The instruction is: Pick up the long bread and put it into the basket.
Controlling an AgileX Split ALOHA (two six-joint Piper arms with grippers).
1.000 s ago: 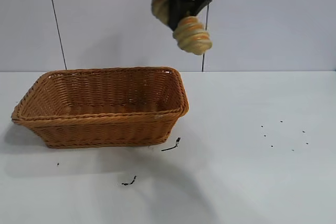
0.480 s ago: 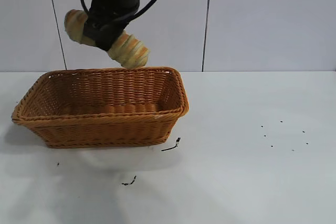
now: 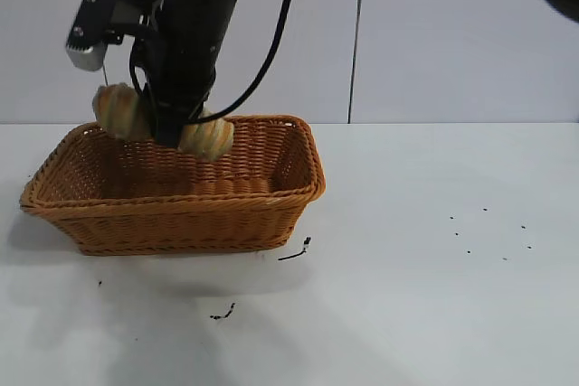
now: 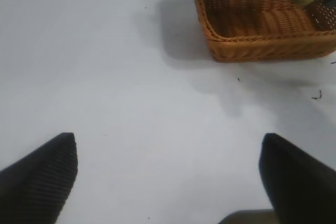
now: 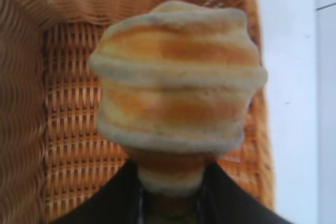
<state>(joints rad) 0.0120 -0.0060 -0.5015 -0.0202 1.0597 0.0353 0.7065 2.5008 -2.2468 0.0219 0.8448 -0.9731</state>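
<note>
The long bread, tan with orange-brown spiral stripes, hangs crosswise in my right gripper, just above the inside of the woven basket near its back wall. The right gripper is shut on the loaf's middle. In the right wrist view the bread fills the centre between the gripper's black fingers, with the basket floor below it. My left gripper is open and empty above bare table, well away from the basket. It does not show in the exterior view.
The basket sits on the left part of a white table. Small black scraps lie in front of its right corner, another nearer the front, and several specks at the right. A wall stands close behind.
My right arm has carried the bread leftward and downward, from high above the basket's right end to just over its inside. The basket has not moved.
</note>
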